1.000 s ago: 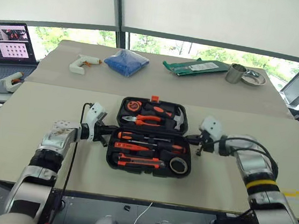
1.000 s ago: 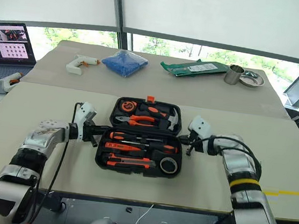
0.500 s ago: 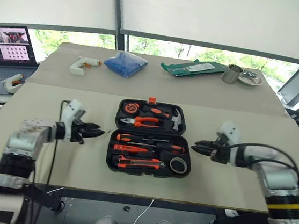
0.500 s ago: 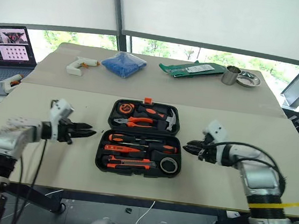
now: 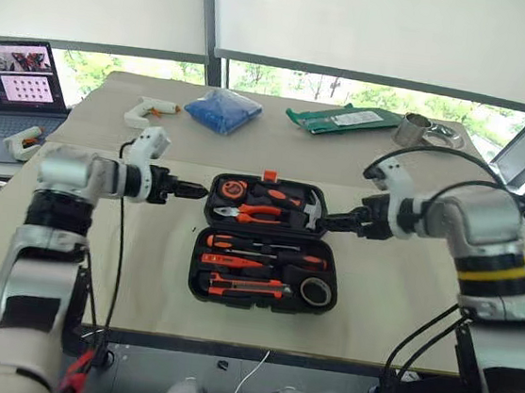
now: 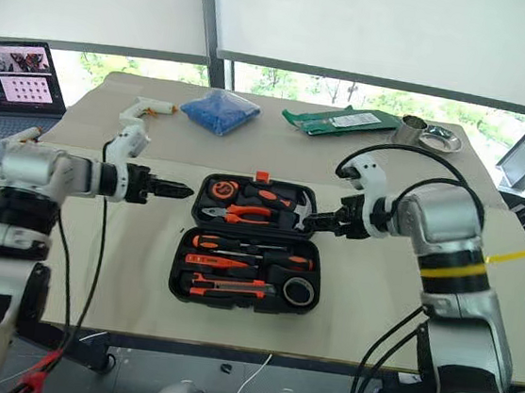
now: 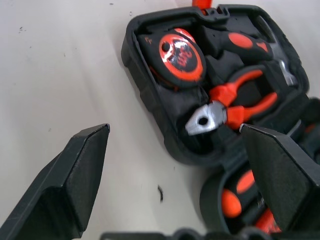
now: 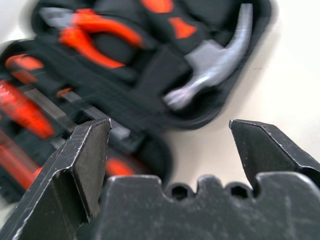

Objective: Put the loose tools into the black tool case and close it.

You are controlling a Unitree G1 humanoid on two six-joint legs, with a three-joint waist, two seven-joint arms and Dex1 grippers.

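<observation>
The black tool case (image 5: 195, 274) lies open flat at the table's middle. Its near half holds orange-and-black screwdrivers (image 5: 266, 245), a utility knife (image 5: 243, 286) and a grey tape roll (image 5: 314, 291) in their slots. The far half (image 7: 150, 95) holds a tape measure, pliers (image 7: 235, 97) and a hammer (image 8: 220, 60). My left gripper (image 5: 195, 190) hovers at the far half's left edge, open and empty. Facing it at the right edge is my right gripper (image 5: 324, 223), also open and empty. No tool lies loose on the table.
An orange latch (image 5: 271, 174) sits on the case's far rim. On the far table lie a white glue gun (image 5: 149, 111), a blue bag (image 5: 222, 111), a green pouch (image 5: 342, 118), a metal cup (image 5: 411, 129) and a bowl (image 5: 445, 135). A laptop (image 5: 14, 83) stands far left.
Both grippers stayed open. They drew away from the case's sides, rose, and came back in beside the far half.
</observation>
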